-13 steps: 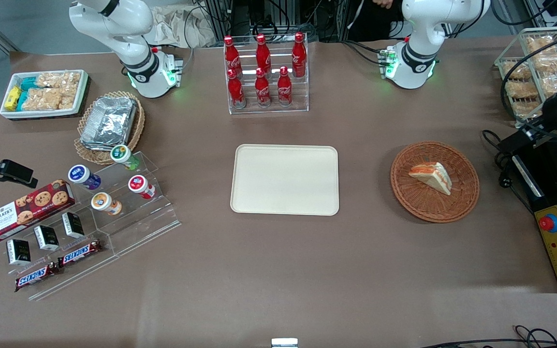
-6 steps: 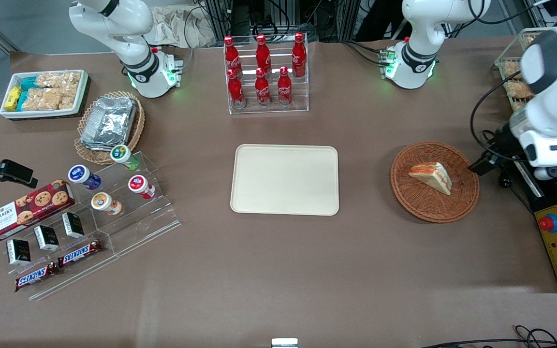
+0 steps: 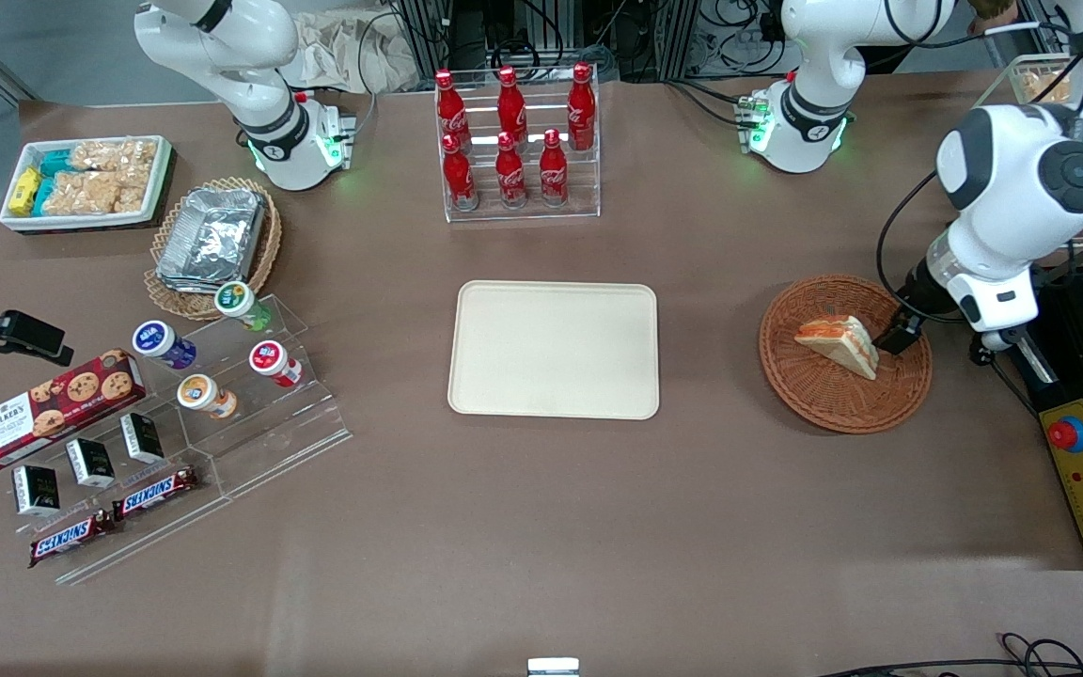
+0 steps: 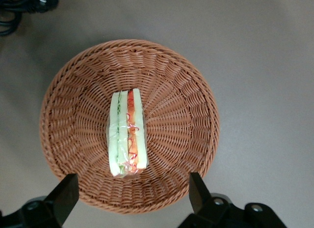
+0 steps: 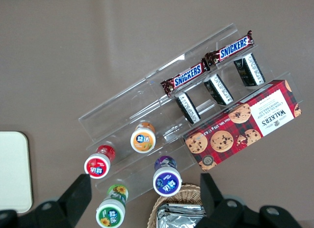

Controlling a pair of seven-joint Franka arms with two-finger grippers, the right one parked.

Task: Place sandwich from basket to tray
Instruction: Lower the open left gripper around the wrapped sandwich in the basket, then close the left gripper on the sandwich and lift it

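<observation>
The pincer [image 4: 132, 198] hangs wide open and empty above the basket [image 4: 88, 85], fingers still high above the sandwich [image 4: 127, 133] lying at its centre, apparently lined up to descend and grasp it for the tray [image 3: 553, 349] at the basket's nine o'clock in the front view.

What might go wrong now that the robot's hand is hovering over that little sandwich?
The open hand hangs above the round reddish-brown wicker basket. The triangular sandwich wedge stands on its edge, so closing fingers could tip or squash it. The light basket might also slide or lift. The flat cream tray lies well aside, so a loose grip could drop it.
</observation>
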